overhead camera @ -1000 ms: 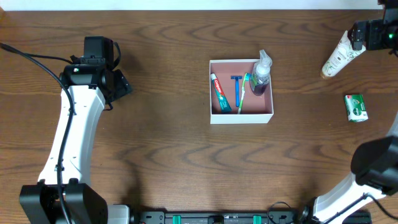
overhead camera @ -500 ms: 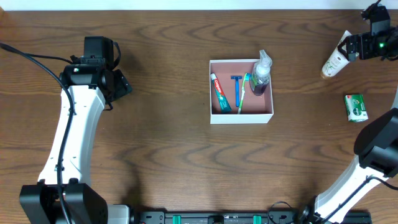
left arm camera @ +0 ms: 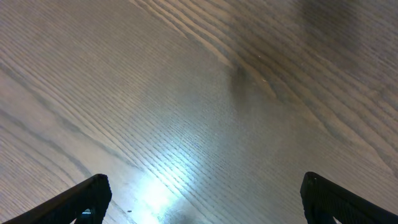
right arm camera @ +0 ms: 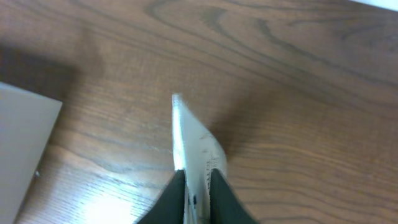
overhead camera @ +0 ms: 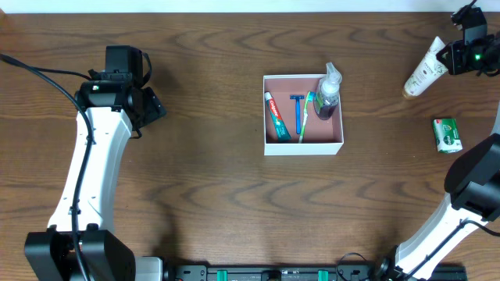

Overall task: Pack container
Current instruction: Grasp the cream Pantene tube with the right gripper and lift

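White tube (right arm camera: 194, 163) sits pinched in right hand (right arm camera: 194, 186), wrist view shows.

Dark wood-grain table (overhead camera: 211, 179); pale strip along far edge; glare patches.

The left arm (overhead camera: 90, 168) at the left of the overhead frame has a long white link, black joints, a black base at the bottom edge, and a black cable along it. The right arm (overhead camera: 469, 203) at the right edge has black joint housings, a white link, and a green light near its wrist. The fingers (left arm camera: 87, 199) are black.
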`<action>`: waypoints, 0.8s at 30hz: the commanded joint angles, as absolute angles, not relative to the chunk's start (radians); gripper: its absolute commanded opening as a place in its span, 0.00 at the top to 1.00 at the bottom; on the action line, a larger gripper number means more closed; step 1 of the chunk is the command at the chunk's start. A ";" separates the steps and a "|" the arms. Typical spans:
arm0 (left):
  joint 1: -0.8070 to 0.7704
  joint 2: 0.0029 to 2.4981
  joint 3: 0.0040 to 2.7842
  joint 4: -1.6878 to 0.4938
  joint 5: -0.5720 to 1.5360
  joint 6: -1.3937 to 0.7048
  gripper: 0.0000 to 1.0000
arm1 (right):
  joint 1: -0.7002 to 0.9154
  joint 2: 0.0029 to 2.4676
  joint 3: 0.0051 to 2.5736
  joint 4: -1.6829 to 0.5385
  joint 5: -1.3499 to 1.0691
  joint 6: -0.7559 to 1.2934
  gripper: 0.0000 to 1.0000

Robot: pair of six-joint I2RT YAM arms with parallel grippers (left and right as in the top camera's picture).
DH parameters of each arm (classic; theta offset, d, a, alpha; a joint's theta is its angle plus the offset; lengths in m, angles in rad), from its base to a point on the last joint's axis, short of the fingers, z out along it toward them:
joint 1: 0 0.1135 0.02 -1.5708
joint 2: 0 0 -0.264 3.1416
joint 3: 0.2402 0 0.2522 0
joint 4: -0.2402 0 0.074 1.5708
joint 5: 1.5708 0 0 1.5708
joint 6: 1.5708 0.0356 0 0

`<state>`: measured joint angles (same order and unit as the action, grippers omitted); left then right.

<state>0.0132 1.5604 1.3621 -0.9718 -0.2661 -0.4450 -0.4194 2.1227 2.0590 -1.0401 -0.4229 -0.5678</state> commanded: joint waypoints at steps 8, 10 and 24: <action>0.017 1.565 1.356 -0.976 -0.278 -0.447 0.02 | -0.412 2.120 2.121 -1.030 -0.530 -0.314 0.99; 0.017 1.565 1.356 -0.975 -0.278 -0.447 0.02 | -0.412 2.099 2.153 -1.030 -0.574 -0.265 0.99; 0.017 1.565 1.356 -0.975 -0.278 -0.447 0.02 | -0.395 1.694 2.308 -1.182 -0.562 -0.030 0.99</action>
<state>0.0132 1.5604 1.3621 -0.9718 -0.2661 -0.4450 -0.4149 1.8336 2.2562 -1.1667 -0.5331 -0.0917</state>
